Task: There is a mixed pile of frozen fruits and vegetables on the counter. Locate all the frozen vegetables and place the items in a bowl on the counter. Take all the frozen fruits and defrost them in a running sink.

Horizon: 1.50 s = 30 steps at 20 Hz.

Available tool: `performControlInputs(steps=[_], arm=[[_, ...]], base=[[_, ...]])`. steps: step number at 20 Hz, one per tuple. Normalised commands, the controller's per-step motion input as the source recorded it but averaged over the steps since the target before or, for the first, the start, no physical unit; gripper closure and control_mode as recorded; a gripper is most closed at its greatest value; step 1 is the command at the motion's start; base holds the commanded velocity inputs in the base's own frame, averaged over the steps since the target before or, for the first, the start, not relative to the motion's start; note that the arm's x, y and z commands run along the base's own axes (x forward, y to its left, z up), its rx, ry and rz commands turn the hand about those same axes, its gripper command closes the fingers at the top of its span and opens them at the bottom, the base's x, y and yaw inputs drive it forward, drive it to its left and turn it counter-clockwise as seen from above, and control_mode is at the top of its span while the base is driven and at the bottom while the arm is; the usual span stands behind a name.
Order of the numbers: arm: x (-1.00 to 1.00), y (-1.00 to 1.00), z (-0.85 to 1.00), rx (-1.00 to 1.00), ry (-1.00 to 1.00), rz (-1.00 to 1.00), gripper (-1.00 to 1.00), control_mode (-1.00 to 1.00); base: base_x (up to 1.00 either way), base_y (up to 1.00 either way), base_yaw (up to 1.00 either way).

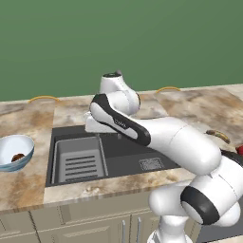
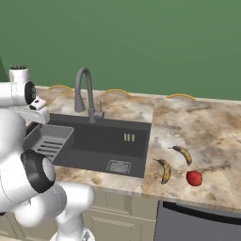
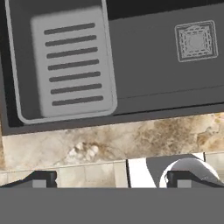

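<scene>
Left base view showed the counter [image 1: 28, 190] with the sink [image 1: 118, 163] at its centre, the slotted rack [image 1: 78, 161] in the basin's 9 o'clock half and the square drain [image 1: 151, 164] toward 4 o'clock. At 9 o'clock of the sink stood the bowl [image 1: 14, 151], upright on the stone, with the brown lump [image 1: 18, 156] lying inside it. The white arm [image 1: 156, 133] reached across the basin from 5 o'clock. Right base view showed the faucet [image 2: 84, 92] at the basin's 12 o'clock rim, and, at 3 o'clock of the sink on the counter, two bananas [image 2: 165, 170] lying near each other but apart, with the red piece [image 2: 194, 178] just beside them at 4 o'clock. Hand view looked down on the rack and the drain, with a strip of counter at 6 o'clock; the gripper [image 3: 111, 180] hung over that front edge, its two fingertips [image 3: 40, 180] spread wide apart and nothing between them.
</scene>
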Motion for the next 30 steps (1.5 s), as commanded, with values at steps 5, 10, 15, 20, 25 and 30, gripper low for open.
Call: performControlInputs(steps=[5,10,15,20,25,30], arm=[[0.19,-0.57,-0.02,-0.07,0.17,0.23,-1.0,-1.0],[-0.34,-0.66,-0.17,-0.01,-0.11,0.28,-1.0,-1.0],[-0.5,-0.69,-0.11,0.0,-0.22,0.3,-1.0,-1.0],[-0.16,-0.67,-0.01,0.02,-0.1,0.2,-1.0,-1.0],[0.18,-0.84,0.01,0.02,0.06,0.05,-1.0,-1.0],[0.07,-0.94,0.16,-0.04,0.1,-0.03,-1.0,-1.0]], base=[[0.0,0.0,0.0],[0.0,0.0,0.0],[0.0,0.0,0.0],[0.0,0.0,0.0],[0.0,0.0,0.0],[0.0,0.0,0.0]])
